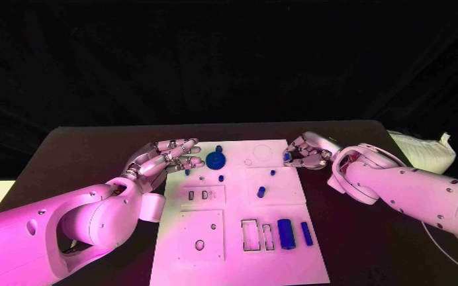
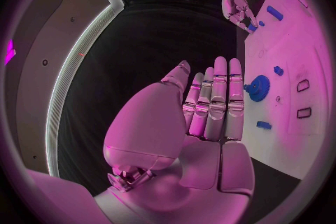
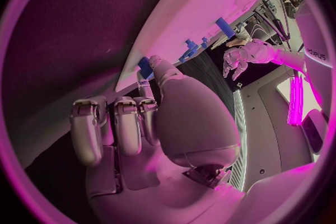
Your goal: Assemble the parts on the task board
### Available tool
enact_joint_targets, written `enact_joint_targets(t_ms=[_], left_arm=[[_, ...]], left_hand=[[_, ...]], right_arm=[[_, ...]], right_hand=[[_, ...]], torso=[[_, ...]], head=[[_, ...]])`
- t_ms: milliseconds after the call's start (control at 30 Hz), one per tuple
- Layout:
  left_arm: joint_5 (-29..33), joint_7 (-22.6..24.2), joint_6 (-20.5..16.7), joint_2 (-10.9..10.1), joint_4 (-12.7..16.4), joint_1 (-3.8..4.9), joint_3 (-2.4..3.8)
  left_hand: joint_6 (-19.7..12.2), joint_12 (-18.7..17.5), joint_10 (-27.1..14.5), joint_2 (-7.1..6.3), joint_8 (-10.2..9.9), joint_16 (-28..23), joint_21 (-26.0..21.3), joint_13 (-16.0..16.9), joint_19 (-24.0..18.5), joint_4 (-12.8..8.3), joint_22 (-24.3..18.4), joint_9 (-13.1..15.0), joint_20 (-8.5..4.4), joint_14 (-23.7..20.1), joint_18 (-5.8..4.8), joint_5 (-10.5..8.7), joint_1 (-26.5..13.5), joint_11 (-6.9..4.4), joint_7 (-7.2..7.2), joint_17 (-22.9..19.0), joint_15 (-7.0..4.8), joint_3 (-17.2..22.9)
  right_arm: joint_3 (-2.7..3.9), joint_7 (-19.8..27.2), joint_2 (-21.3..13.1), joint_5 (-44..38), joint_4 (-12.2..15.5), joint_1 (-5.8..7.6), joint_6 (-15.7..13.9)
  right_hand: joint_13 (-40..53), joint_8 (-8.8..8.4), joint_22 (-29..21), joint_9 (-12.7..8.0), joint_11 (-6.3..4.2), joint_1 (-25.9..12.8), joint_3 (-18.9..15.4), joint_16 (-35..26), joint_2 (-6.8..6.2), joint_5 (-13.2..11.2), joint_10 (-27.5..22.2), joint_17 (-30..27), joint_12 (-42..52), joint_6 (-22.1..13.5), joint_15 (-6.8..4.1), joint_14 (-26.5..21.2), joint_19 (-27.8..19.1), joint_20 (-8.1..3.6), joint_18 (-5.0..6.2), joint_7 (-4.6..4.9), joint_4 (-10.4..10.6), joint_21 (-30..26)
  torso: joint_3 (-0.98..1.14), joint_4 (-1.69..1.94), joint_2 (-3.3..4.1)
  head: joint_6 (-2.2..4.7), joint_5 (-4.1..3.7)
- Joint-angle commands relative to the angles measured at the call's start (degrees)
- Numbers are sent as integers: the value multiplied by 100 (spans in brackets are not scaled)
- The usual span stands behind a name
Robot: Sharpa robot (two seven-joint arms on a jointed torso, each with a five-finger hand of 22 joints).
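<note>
The white task board lies in the middle of the black table. A blue gear stands near the board's far left corner. My left hand hovers just left of the gear, fingers straight and apart, holding nothing. At the board's far right edge, my right hand pinches a small blue part between thumb and fingertip. The other fingers are curled. Across the table the left wrist view picks up the right hand, and the right wrist view the left hand.
Small blue pegs stand or lie in the board's middle. A thick blue cylinder and a thin blue bar lie near the front right, beside empty rectangular slots. A pale bag sits at the table's right edge.
</note>
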Motion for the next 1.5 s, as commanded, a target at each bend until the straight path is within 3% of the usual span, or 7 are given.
enact_joint_targets(t_ms=[33,333,500,700,900,1233,1500], left_arm=[[6,28,111,8,4,3,3],[6,40,102,7,-22,3,3],[6,45,97,7,-68,3,3],[6,63,110,39,-154,3,3],[6,86,119,83,-245,3,3],[6,102,120,133,-339,3,3],[7,103,123,142,-343,4,4]], left_hand=[[37,-20,37,-3,-2,-21,-30,6,4,-34,-7,3,9,-13,73,-16,23,5,1,6,3,11],[37,-20,37,-3,-2,-21,-30,6,4,-34,-7,3,9,-13,73,-16,23,5,1,6,3,11],[37,-20,37,-3,-2,-21,-30,6,4,-34,-7,3,9,-13,73,-16,23,5,1,6,3,11],[37,-20,37,-3,-2,-21,-30,6,4,-34,-7,3,9,-13,73,-16,23,5,1,6,3,11],[36,-24,36,0,-6,-25,-32,5,6,-35,-10,1,9,-12,73,-16,19,6,2,10,3,19],[36,-24,36,0,-6,-25,-32,5,6,-35,-10,1,9,-12,73,-16,19,6,2,10,3,19],[36,-24,36,0,-6,-25,-32,5,6,-35,-10,1,9,-12,73,-16,19,6,2,10,3,19]], right_arm=[[-3,-15,12,-76,-4,-9,-75],[17,-51,33,-45,132,2,-420],[38,-311,39,-116,532,74,-525],[43,-686,199,-555,1025,147,-545],[7,-1021,537,-1159,1329,149,-442],[-110,-1459,1154,-1772,1373,-9,-209],[-154,-1646,1426,-1996,1324,-128,-83]], right_hand=[[1509,95,1410,65,-92,51,107,23,159,-142,595,1508,26,191,-79,599,532,-76,-101,-82,-38,41],[1509,141,1467,110,-175,-36,188,23,255,-333,595,1508,26,349,-159,599,565,-164,-115,-174,-56,64],[1509,130,1462,109,-179,-58,198,23,273,-329,595,1508,26,339,-164,599,562,-171,-114,-176,-48,61],[1509,107,1457,105,-178,-79,219,23,301,-312,595,1508,26,313,-168,599,559,-179,-113,-171,-45,59],[1509,93,1449,102,-175,-95,227,23,310,-310,595,1508,26,297,-168,599,555,-182,-111,-165,-41,56],[1509,78,1428,99,-172,-105,232,23,299,-306,595,1508,26,281,-167,599,543,-184,-105,-161,-51,47],[1509,71,1413,98,-170,-111,232,23,287,-299,595,1508,26,275,-166,599,535,-185,-102,-158,-60,41]], torso=[[0,1,0],[-1,4,-4],[-6,6,-10],[-17,16,-23],[-51,64,-59],[-103,100,-93],[-92,81,-94]], head=[[-14,5],[-19,18],[-21,30],[-59,127],[-151,214],[-260,335],[-262,324]])
